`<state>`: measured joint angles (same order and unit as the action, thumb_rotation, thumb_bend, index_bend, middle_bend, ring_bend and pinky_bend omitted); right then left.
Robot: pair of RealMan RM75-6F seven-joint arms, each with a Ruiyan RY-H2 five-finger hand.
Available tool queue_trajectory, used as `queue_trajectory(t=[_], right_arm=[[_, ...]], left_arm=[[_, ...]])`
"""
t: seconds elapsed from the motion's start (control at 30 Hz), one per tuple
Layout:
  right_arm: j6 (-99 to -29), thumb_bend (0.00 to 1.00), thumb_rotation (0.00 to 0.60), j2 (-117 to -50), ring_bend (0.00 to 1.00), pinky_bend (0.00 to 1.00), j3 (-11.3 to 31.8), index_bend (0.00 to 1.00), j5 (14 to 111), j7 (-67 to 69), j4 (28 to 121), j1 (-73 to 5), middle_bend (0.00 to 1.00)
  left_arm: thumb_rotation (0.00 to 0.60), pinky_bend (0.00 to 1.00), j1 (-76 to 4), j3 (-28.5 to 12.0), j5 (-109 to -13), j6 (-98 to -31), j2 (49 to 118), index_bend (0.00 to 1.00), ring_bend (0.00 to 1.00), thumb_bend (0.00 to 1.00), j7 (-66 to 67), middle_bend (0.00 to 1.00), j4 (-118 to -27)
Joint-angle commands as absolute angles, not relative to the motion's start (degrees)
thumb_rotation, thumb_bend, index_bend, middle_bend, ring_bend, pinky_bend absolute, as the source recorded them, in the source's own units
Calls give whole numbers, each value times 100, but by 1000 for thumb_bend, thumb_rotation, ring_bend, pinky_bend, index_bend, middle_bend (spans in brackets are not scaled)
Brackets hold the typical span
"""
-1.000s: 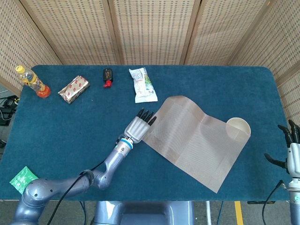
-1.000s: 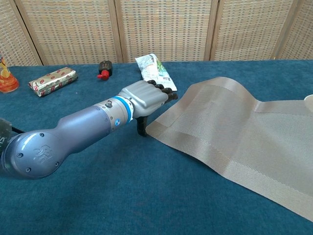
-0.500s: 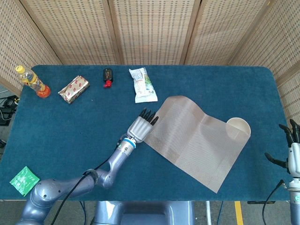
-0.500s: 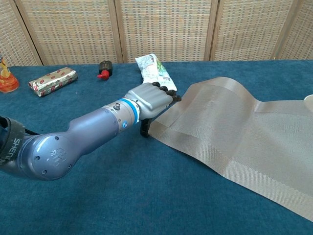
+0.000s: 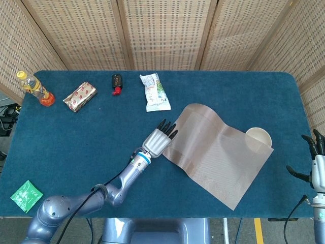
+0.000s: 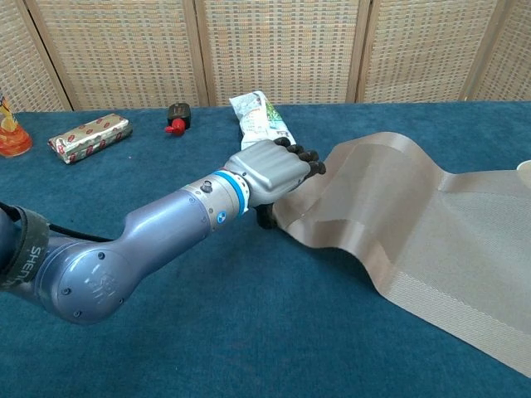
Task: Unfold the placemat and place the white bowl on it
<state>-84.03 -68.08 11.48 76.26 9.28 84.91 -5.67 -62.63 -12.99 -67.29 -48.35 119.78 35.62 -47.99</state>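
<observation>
Beige placemat [image 5: 218,150] long axis toward near-right corner | left hand [image 5: 160,139] at its left edge | right hand [image 5: 316,162] spread, empty

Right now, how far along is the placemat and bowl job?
Done: the placemat is mostly opened out, though rippled. In hand: the left robot hand is at its near-left edge. Left: flatten it, then set the white bowl on top; a mat corner overlaps the bowl. The right robot hand waits open.

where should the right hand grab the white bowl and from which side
Probably by the exposed rim of the white bowl, coming from the right hand side. The placemat overlaps the bowl's left and near edge, so only the far and right rim shows free. The left hand is at the mat's opposite edge.
</observation>
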Motion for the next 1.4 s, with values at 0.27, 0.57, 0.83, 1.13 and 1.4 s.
queue_trajectory(t=[0.27, 0.57, 0.83, 1.13, 1.4], right_arm=[[-8392, 247, 600, -6802, 0, 0, 1144, 183, 7631, 940, 8513, -563, 0], [-8353, 247, 600, -6795, 0, 0, 1145, 196, 7617, 960, 8516, -568, 0], [-8329, 246, 600, -6781, 0, 0, 1134, 204, 7615, 949, 8542, -567, 0], [-8316, 245, 600, -6752, 0, 0, 1116, 204, 7624, 922, 8601, -560, 0], [-8335, 246, 600, -6734, 0, 0, 1087, 205, 7672, 867, 8672, -552, 0]], left_arm=[[600, 0, -6213, -1075, -7351, -5078, 12113, 182, 0, 481, 2753, 0, -4447], [600, 0, -6161, -1086, -7572, -5283, 12241, 473, 0, 476, 2434, 0, -4229], [600, 0, -6124, -1073, -7760, -5435, 12302, 644, 0, 476, 2174, 0, -4063], [600, 0, -5846, -962, -7906, -5711, 11990, 663, 0, 474, 2155, 0, -4353], [600, 0, -5324, -753, -7884, -5923, 11306, 672, 0, 473, 2290, 0, -5162]])
